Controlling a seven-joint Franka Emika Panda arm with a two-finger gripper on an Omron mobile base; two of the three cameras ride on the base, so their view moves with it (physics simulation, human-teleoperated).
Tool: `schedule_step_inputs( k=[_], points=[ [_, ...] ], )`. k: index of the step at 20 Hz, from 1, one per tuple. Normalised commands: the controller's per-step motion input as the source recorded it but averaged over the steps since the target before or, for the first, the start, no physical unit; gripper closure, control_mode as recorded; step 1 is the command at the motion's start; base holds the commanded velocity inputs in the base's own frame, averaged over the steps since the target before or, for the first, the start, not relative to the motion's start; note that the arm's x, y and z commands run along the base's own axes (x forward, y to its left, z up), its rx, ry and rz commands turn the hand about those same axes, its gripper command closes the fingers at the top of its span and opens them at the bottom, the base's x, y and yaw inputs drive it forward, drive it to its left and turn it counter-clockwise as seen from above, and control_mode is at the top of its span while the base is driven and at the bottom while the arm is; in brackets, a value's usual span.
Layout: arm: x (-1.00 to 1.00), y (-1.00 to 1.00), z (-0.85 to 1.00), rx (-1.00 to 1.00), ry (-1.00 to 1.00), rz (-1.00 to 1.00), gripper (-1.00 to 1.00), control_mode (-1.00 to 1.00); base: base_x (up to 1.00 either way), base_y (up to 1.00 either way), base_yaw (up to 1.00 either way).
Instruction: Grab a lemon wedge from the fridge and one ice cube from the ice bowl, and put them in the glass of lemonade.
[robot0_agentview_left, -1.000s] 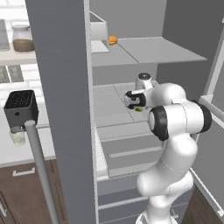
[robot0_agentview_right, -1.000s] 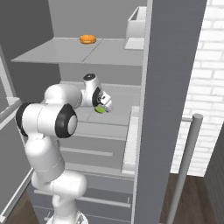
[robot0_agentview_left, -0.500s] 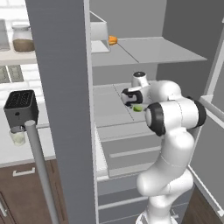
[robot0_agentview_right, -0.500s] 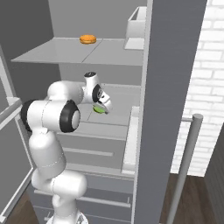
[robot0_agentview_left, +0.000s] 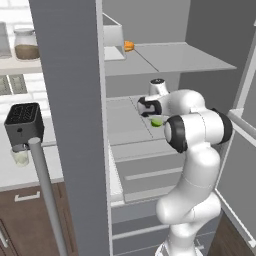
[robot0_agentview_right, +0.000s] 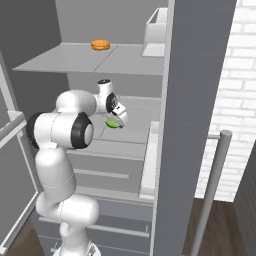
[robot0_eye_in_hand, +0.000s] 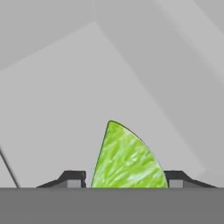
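Lemon wedge (robot0_eye_in_hand: 127, 159): sits low centre in the hand view, standing between the two dark tips of the gripper (robot0_eye_in_hand: 127, 180); in the left base view it is a small green spot just below the wrist, centre of the frame, on the middle shelf (robot0_agentview_left: 125, 122) of the fridge (robot0_agentview_left: 70, 125).
Gripper state: jaws partly parted, one tip on each side of the wedge, both very close to its edges; whether they already press on it cannot be told, so a firm hold is not confirmed.
Risk, slip: the wedge is tiny and tapers to a point, so jaws closing on its slanted sides could squeeze it out forward or upward.
Risk, tilt: one tip meeting it first could tip it flat onto the shelf, out of reach of the tips.
Risk, lift: pulling back before the jaws seat would likely leave it behind.
Surroundings: orange item (robot0_agentview_right: 100, 44) on the upper shelf, well apart; black toaster (robot0_agentview_left: 22, 122) on the tabletop at left.
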Motion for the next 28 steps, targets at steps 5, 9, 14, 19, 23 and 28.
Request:
schedule_step_inputs(
  k=[5, 9, 14, 19, 23, 28],
  points=[
    [-0.45, 0.0, -0.02, 0.02, -0.04, 0.01, 1.0, -1.0, 0.0, 0.0, 0.0],
    [-0.99, 0.0, 0.14, 0.07, -0.11, 0.03, 1.0, -1.0, 0.0, 0.0, 0.0],
    [-1.0, 0.0, 0.64, 0.04, -0.01, 0.15, 1.0, -1.0, 0.0, 0.0, 0.0],
    [-1.0, 0.0, 0.85, 0.01, 0.0, 0.23, 1.0, -1.0, 0.0, 0.0, 0.0],
    [-1.0, 0.0, 0.72, 0.0, 0.0, 0.12, 1.0, -1.0, 0.0, 0.0, 0.0],
    [-1.0, 0.0, 0.43, 0.0, -0.11, 0.07, 1.0, -1.0, 0.0, 0.0, 0.0]
  ],
)
